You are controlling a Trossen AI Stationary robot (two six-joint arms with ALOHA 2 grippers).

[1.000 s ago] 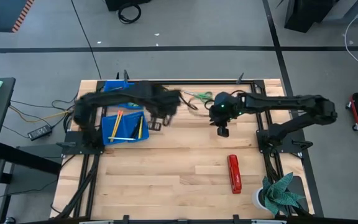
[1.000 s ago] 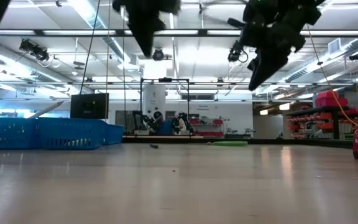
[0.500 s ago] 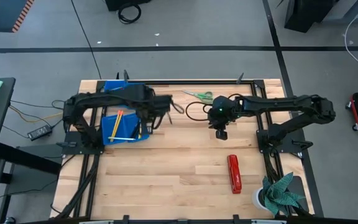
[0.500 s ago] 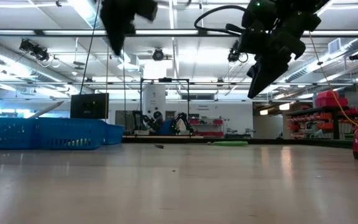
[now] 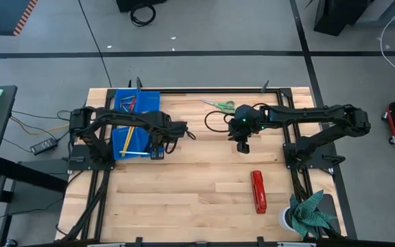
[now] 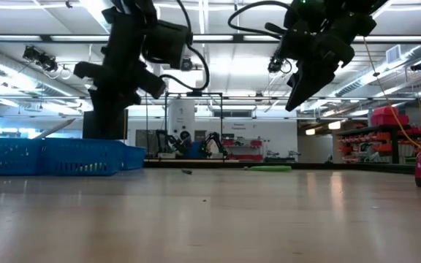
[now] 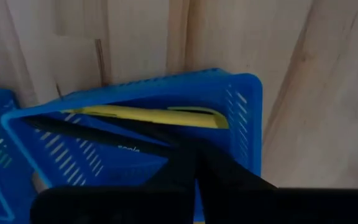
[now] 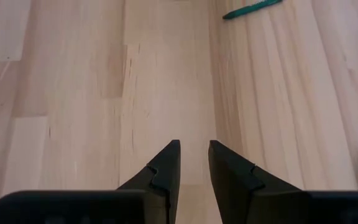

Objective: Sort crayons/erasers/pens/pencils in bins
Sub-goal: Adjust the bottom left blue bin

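The bins [image 5: 137,134] sit in a cluster by the worktop's left edge, toward the far-left corner. The nearer one holds yellow and orange pencils [image 5: 127,137], and the left wrist view shows a thin dark pen [image 7: 98,138] lying beside a yellow pencil [image 7: 148,116] inside it. The farther bin [image 5: 137,100] holds what look like short red sticks, too small to name.

Over the last second the left gripper [image 5: 162,143] has swung from mid-table back over the near bin's right-hand end and dropped low. Its fingers are pressed shut, and whether anything thin is pinched between them cannot be told. This looks like a delivery into the bin, or the moment just after one.

The right gripper [image 8: 193,163] has barely moved. It hangs above bare wood near the table's middle, jaws partly apart and empty. A green stick [image 8: 252,9] lies to its left, toward the left gripper, probably its next pick. The green scissors [image 5: 221,106] and red stapler [image 5: 258,191] lie apart from this.
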